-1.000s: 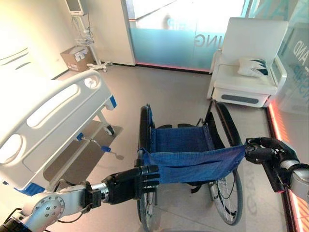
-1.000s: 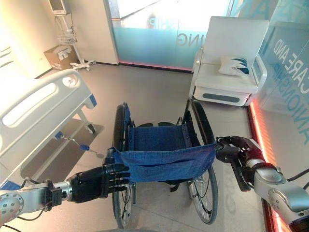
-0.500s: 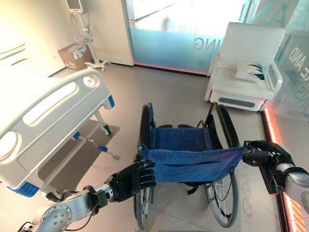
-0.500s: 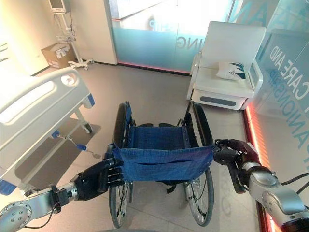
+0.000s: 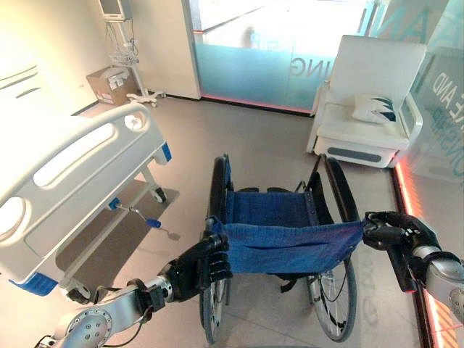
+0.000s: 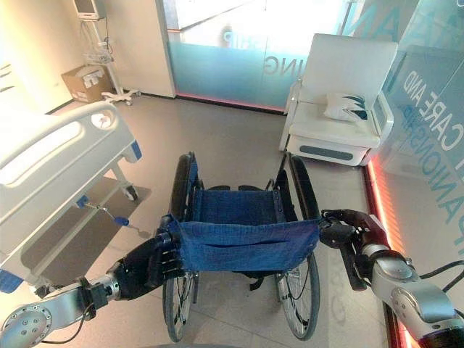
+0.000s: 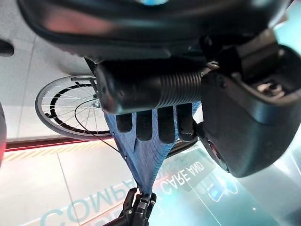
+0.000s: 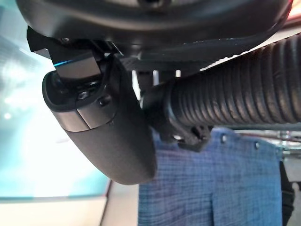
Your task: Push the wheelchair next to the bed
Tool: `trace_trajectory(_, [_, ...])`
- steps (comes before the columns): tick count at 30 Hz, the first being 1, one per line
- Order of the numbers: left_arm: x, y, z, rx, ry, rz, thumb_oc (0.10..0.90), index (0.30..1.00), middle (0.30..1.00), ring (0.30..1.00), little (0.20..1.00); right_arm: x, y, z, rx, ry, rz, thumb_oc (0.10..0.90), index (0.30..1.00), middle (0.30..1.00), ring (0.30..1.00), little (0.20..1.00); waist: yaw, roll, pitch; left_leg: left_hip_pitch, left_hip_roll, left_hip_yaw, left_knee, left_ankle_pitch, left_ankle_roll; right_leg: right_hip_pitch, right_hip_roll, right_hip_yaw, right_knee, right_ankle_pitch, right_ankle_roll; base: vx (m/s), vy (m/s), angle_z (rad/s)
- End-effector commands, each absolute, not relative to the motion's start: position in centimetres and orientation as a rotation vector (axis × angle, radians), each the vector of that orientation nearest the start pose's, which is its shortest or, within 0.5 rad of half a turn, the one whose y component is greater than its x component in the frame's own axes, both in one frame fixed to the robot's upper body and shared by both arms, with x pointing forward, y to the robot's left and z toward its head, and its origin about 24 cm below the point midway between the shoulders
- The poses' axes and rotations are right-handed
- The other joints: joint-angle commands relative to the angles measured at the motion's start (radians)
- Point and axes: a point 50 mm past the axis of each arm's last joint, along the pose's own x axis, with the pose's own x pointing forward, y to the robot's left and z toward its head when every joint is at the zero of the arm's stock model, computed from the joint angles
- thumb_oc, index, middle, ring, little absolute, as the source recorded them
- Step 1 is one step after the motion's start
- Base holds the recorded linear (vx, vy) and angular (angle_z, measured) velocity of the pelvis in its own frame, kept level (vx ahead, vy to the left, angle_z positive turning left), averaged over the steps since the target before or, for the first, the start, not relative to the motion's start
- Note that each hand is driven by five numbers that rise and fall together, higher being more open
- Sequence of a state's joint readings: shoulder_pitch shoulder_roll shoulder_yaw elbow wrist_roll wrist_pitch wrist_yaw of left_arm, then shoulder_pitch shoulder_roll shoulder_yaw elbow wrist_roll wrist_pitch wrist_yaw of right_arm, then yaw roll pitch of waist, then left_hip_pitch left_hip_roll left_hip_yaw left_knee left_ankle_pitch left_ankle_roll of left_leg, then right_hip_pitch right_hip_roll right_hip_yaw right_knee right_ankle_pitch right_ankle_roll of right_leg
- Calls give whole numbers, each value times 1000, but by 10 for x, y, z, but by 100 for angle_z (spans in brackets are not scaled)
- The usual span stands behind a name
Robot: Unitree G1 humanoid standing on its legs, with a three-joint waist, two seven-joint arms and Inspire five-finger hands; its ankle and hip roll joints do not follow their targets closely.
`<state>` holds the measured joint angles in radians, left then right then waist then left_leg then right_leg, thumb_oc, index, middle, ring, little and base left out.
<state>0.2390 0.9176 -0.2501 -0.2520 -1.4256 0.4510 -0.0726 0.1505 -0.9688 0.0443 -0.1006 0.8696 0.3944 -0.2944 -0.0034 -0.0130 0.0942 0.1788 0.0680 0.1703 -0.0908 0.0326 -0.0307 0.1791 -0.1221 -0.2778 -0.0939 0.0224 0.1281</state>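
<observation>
Both hands grip the wheelchair's push handles. Left hand [image 5: 199, 267] has its fingers [image 7: 155, 125] curled round the left handle at the corner of the blue backrest [image 5: 288, 247], and the right hand [image 5: 395, 230] wraps its fingers and thumb round the ribbed black grip [image 8: 244, 101] at the backrest's other corner. The wheelchair [image 6: 243, 243] stands on the pale floor straight ahead of the robot, facing away from it, with its blue fabric seat [image 5: 268, 209] between two large spoked wheels [image 5: 337, 293] and dark tyres. It is just to the right of the hospital bed [image 5: 69, 181], close to the white footboard but not touching it; a strip of bare floor lies between the left wheel and the bed frame. A blue-tipped crank handle [image 5: 138, 215] sticks out from under the bed toward the chair. Farther off, a white armchair [image 5: 370, 101] with a patterned cushion [image 5: 373, 109] sits against the glass wall to the right. In the far left corner a wheeled equipment stand [image 5: 127, 51] stands next to a cardboard box [image 5: 107, 83].
</observation>
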Motion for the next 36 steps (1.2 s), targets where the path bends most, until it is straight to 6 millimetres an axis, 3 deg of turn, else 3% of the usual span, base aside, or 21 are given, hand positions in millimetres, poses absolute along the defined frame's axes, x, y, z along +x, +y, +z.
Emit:
trace_trajectory(1, [222,187,123,-651,211,-584,400,300,300,300,300,222,-250,74,-89,458,125,400,300,300,300,300,1,27,12,22,60,18,4,-11,-61,8,15,-38,28,-40,9,61,-164,-4])
trace_trajectory(3, [221,189,123,-663,200,-566,400,300,300,300,300,223,-250,75,-99,456,132,400,300,300,300,300,3,25,15,24,66,7,12,-8,-67,4,22,-35,36,-45,2,56,-165,-8])
trace_trajectory(7, [224,195,127,-684,164,-498,400,300,300,300,300,230,-251,85,-137,427,151,400,300,300,300,300,8,11,27,-17,96,-10,151,-26,-93,-22,32,-32,82,-57,-25,36,-177,-7])
trace_trajectory(9, [226,196,129,-696,134,-475,400,300,300,300,300,238,-249,93,-161,395,160,400,300,300,300,300,16,6,43,-82,127,-35,333,29,-107,-47,51,-13,129,-73,-59,49,-192,-8])
trace_trajectory(10, [226,197,130,-697,133,-473,400,300,300,300,300,239,-249,93,-162,394,161,400,300,300,300,300,16,5,44,-89,129,-38,353,32,-106,-49,54,-12,133,-75,-62,75,-181,-21])
trace_trajectory(12, [227,199,129,-705,131,-455,400,300,300,300,300,242,-246,96,-174,371,171,400,300,300,300,300,32,-9,72,-165,134,-50,522,72,-83,-42,83,16,178,-91,-94,175,-224,-31])
trace_trajectory(13, [226,202,130,-708,135,-445,400,300,300,300,300,242,-244,95,-174,369,182,400,300,300,300,300,44,-10,85,-188,108,-73,533,62,-68,-28,92,27,193,-99,-94,272,-161,-28])
trace_trajectory(15, [224,211,130,-704,138,-412,400,300,300,300,300,241,-243,96,-175,366,216,400,300,300,300,300,70,-6,106,-218,36,-105,443,68,-49,1,118,65,216,-122,-83,265,-43,-37])
trace_trajectory(20, [223,221,130,-697,133,-388,400,300,300,300,300,239,-243,99,-169,366,241,400,300,300,300,300,98,18,124,-234,-1,-138,218,172,-83,48,163,70,215,-141,-72,274,16,-19])
trace_trajectory(21, [222,227,132,-691,117,-373,400,300,300,300,300,237,-242,101,-166,359,259,400,300,300,300,300,115,30,131,-254,-15,-177,103,225,-93,66,182,82,218,-150,-74,432,60,-32])
trace_trajectory(23, [221,232,135,-683,100,-368,400,300,300,300,300,236,-242,107,-168,347,270,400,300,300,300,300,129,31,137,-270,-29,-191,42,230,-91,84,189,94,226,-168,-76,392,69,-60])
trace_trajectory(26, [224,235,142,-666,63,-375,400,300,300,300,300,241,-239,114,-168,320,276,400,300,300,300,300,140,26,131,-267,-43,-183,60,163,-64,92,182,97,268,-224,-80,302,113,-70])
trace_trajectory(31, [228,233,140,-655,64,-374,400,300,300,300,300,243,-238,109,-143,323,283,400,300,300,300,300,147,0,97,-293,-78,-192,203,71,-34,94,154,90,382,-289,-70,362,178,-9])
trace_trajectory(33, [227,234,141,-651,69,-373,400,300,300,300,300,242,-238,109,-138,322,284,400,300,300,300,300,152,-11,84,-294,-106,-210,227,50,-16,78,140,89,456,-275,-54,432,238,-8])
trace_trajectory(36, [226,241,147,-646,73,-361,400,300,300,300,300,244,-238,114,-132,299,283,400,300,300,300,300,159,-36,60,-282,-176,-232,252,15,37,13,132,116,671,-169,-1,379,240,-6])
